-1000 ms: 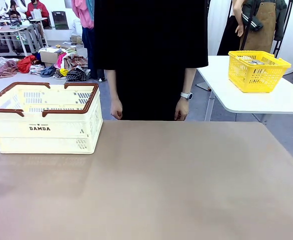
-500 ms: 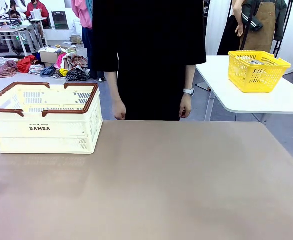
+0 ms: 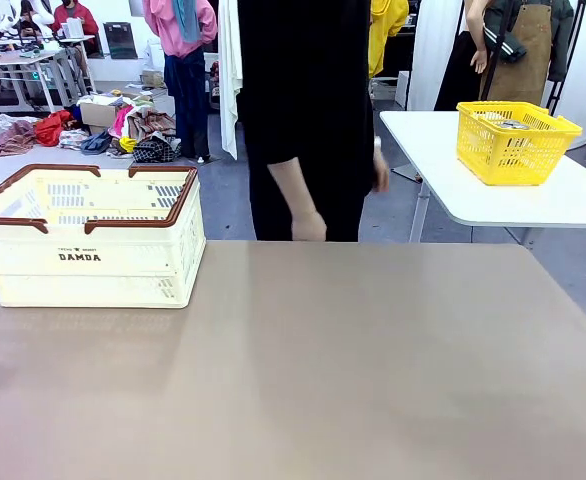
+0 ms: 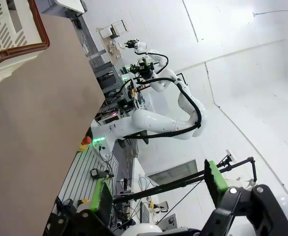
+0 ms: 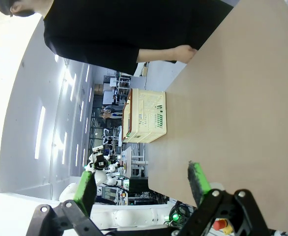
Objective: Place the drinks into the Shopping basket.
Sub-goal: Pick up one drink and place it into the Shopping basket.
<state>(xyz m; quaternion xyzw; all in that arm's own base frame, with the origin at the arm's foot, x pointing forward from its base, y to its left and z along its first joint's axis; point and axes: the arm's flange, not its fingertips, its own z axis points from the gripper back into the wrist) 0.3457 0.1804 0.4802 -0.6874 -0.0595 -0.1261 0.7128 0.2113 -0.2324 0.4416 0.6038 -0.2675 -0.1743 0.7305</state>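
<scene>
Standing at ten o'clock on the brown table (image 3: pixel 353 380), the Shopping basket (image 3: pixel 123 245) rests upright near the far left edge, its DAMDA print facing the robot. A person in black (image 3: pixel 308 90) stands at twelve o'clock beyond the far edge, one hand (image 3: pixel 309 227) hanging loosely curled just by that edge. At two o'clock a yellow basket (image 3: pixel 508 150) sits on a separate white table (image 3: pixel 533 200). The left gripper (image 4: pixel 158 191) and the right gripper (image 5: pixel 141 186) both hover released, jaws spread wide, clasping nothing.
</scene>
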